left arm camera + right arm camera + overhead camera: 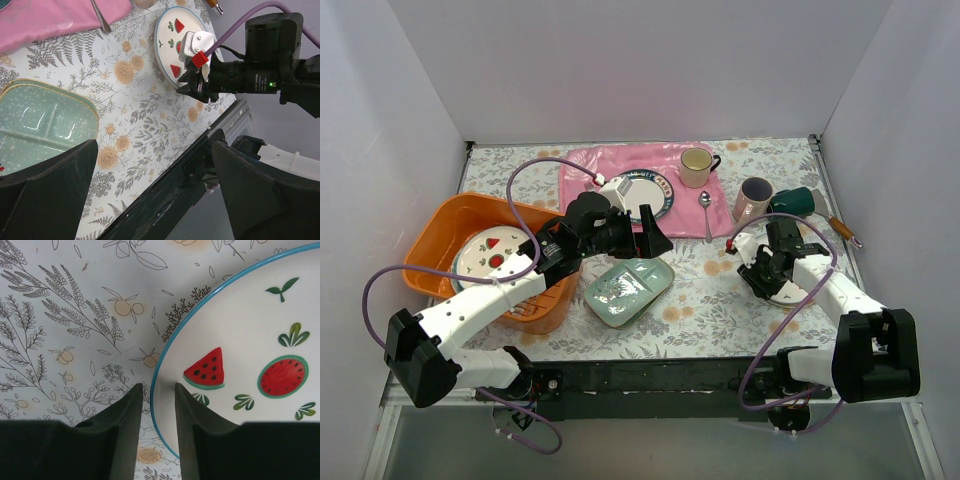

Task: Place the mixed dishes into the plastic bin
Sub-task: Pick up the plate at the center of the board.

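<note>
Right wrist view: the right jaws stand narrowly parted, straddling the teal rim of the watermelon plate (250, 330). One finger sits outside the rim over the floral table (75, 305) and the other over the plate's face. A sliver of gap shows on each side, so nothing is pinched yet. The edge is probably chosen because a plate lying flat offers no other hold.

Left wrist view: the left jaws are spread wide and hold nothing. The pale green divided tray (45, 125) lies flat just to their left and looks like their likely next pick. The watermelon plate lies well ahead of them.

Top external view: the orange bin (440, 215) sits well to the left of both jaws, with a fruit-printed plate (490, 252) already inside. Beyond the right jaws the pink mug (752, 197) stands upright and the dark green mug (798, 200) lies on its side, both outside the bin.
</note>
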You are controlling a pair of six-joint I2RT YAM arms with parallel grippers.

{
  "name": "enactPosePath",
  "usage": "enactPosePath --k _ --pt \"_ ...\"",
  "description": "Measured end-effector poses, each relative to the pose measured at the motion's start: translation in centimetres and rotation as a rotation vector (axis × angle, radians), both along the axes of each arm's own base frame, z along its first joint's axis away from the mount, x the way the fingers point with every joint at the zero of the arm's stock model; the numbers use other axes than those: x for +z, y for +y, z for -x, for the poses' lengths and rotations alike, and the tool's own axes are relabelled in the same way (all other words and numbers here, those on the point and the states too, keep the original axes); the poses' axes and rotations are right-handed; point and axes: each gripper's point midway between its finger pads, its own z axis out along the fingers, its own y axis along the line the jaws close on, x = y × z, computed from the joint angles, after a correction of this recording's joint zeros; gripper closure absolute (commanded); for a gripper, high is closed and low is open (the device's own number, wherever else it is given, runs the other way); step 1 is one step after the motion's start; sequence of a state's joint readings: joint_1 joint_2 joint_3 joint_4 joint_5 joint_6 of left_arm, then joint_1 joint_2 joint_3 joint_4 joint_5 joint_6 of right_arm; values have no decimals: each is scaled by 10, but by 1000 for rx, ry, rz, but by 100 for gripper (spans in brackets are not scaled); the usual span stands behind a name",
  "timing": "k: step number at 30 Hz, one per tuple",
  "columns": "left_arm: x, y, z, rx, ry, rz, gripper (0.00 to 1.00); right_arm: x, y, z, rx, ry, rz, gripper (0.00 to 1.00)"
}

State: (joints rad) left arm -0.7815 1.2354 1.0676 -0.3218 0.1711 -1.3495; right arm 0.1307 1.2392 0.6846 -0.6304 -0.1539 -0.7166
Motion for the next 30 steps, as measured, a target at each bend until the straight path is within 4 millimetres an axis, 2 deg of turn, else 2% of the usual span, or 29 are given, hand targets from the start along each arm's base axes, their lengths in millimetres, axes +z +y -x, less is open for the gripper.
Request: enactPosePath --k 4,5,8,13,17,21,24,30 --pt "0 0 -1 3 -5 -4 2 -3 1 -5 5 -20 24 81" --pt "0 0 0 3 -6 -5 2 -2 1 -5 6 -26 28 90" --pt "0 0 0 3 -11 -7 2 -1 4 -10 9 -53 34 99" --pt "0 1 0 -9 -39 -19 2 1 3 -9 -3 -65 37 99" --pt "-4 -1 7 -62 -115 -57 2 9 2 -1 26 -57 36 99" --pt "-12 -10 23 -177 -255 -109 2 32 11 8 96 -47 -9 99" --pt "-22 -18 34 -289 -400 -148 2 58 22 13 161 -64 -68 99" --pt "-36 -34 51 -519 -686 -173 2 85 40 31 263 -41 -174 99"
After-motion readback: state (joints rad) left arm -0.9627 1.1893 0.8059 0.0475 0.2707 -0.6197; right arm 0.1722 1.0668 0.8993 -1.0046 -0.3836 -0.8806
